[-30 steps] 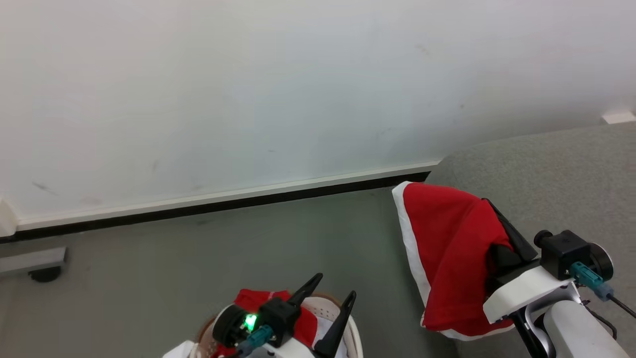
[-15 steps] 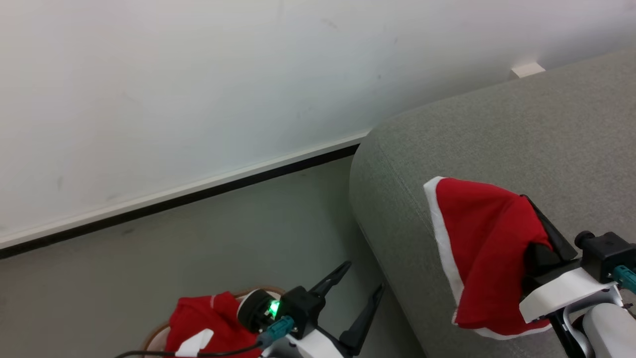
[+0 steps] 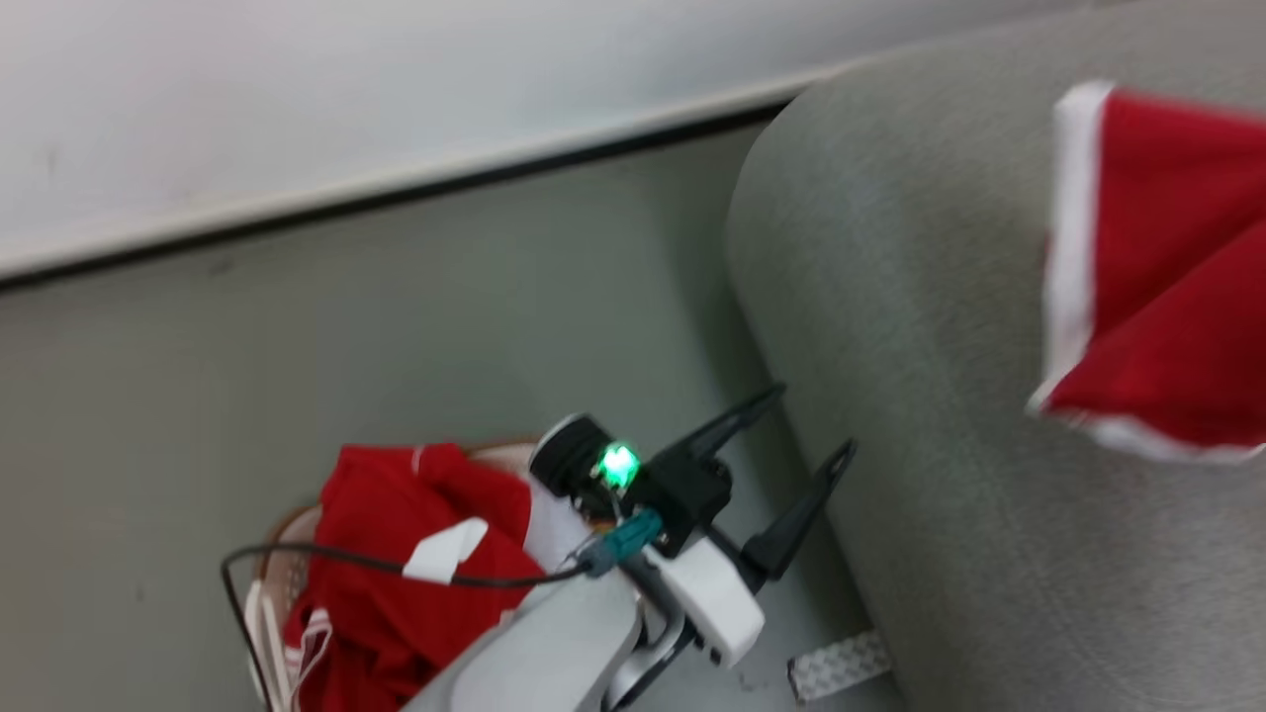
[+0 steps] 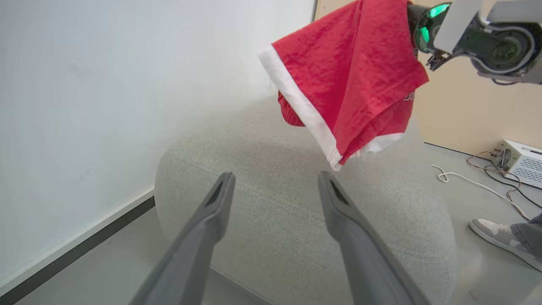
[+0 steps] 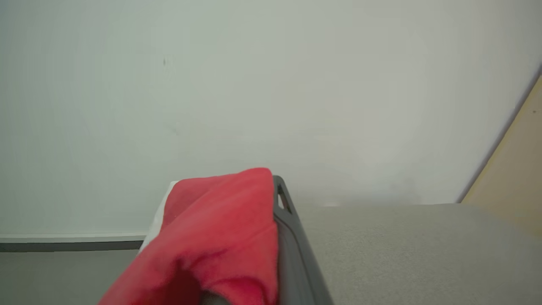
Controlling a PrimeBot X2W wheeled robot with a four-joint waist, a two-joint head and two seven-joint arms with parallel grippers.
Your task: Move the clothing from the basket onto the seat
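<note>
Grey seat point(image 4: 296, 220) lies below clothing point(image 4: 355, 76) gripped by right tool point(image 5: 254, 190).

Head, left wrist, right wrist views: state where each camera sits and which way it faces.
Head view: on the head, looking down at floor, basket and seat; left gripper shows, open.
Left wrist view: on the left wrist, facing along its fingers at the seat; right arm shows above.
Right wrist view: on the right wrist, facing the wall across the seat; one finger shows.
Shared: all three show the red garment held over the seat.
</note>
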